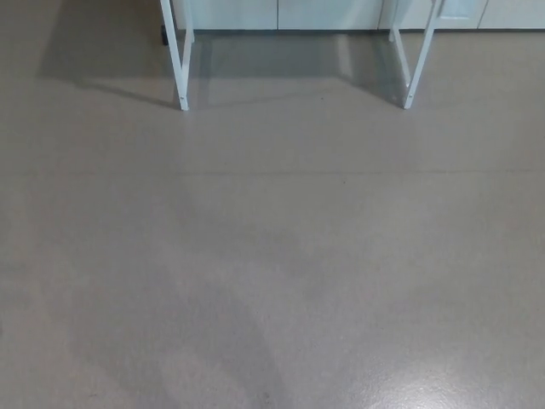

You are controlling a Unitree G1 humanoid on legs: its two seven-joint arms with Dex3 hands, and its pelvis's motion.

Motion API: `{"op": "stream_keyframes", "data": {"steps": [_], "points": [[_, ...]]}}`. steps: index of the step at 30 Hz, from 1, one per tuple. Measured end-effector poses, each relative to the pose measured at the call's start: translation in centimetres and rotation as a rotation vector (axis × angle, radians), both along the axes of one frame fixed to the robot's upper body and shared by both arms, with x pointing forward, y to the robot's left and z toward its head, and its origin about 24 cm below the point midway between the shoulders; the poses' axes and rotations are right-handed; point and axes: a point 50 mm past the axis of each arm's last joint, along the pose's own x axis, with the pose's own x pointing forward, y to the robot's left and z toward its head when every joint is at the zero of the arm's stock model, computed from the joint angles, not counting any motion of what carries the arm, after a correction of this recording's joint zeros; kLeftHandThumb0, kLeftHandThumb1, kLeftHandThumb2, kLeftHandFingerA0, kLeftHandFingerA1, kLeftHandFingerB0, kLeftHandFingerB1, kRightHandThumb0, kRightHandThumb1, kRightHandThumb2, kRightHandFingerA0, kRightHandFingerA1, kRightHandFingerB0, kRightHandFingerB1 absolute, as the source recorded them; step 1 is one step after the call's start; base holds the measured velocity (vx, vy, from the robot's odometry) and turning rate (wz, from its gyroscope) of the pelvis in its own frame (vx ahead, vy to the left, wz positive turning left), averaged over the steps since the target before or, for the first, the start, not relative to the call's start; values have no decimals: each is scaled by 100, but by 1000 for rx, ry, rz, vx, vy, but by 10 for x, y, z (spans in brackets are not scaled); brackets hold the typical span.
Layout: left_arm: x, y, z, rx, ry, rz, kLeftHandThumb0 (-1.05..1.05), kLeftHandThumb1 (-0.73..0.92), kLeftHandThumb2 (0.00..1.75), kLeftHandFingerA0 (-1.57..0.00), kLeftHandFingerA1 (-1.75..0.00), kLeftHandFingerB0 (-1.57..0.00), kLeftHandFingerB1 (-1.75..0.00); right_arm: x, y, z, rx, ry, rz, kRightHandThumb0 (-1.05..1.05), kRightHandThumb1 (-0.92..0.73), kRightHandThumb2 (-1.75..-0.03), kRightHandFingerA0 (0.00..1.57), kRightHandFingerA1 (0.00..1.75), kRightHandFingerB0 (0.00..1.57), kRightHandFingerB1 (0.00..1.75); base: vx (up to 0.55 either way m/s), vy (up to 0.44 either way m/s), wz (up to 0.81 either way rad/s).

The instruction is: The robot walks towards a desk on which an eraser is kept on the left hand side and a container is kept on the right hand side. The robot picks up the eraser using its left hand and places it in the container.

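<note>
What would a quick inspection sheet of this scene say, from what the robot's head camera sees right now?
Surface: grey floor, bare, with soft shadows and a glossy patch at lower right; no desk top in view.
Job's things: eraser and container, nothing seen.
Desk: only two white legs show, left leg and right leg, at the top of the picture.
Clutter: nothing seen.
Hands: neither robot hand is in view.
Cables: nothing seen.
Surroundings: pale cabinet fronts run behind the legs; a small dark thing sits by the left leg, too small to identify.
</note>
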Motion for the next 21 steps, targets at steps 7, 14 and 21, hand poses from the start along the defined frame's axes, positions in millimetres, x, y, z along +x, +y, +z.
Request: {"op": "stream_keyframes", "data": {"steps": [7,14,21], "points": [[2,1,4,-70,-63,-1,-26,56,57,-61,-48,-33,-33,1,2,2,94,-25,-15,-15,-42,-87,33,60,21,53,0,0,0],[-3,-1,4,-114,-79,-11,-22,58,57,-34,-43,-33,-31,-3,4,2,137,-28,-10,-15,-45,-89,31,58,17,51,43,-3,-5],[-3,-16,6,-161,-147,-63,-30,50,55,-36,-42,-33,-31,-5,1,3,146,-22,-3,-15,-44,-88,31,58,18,51,-26,25,7]]}}
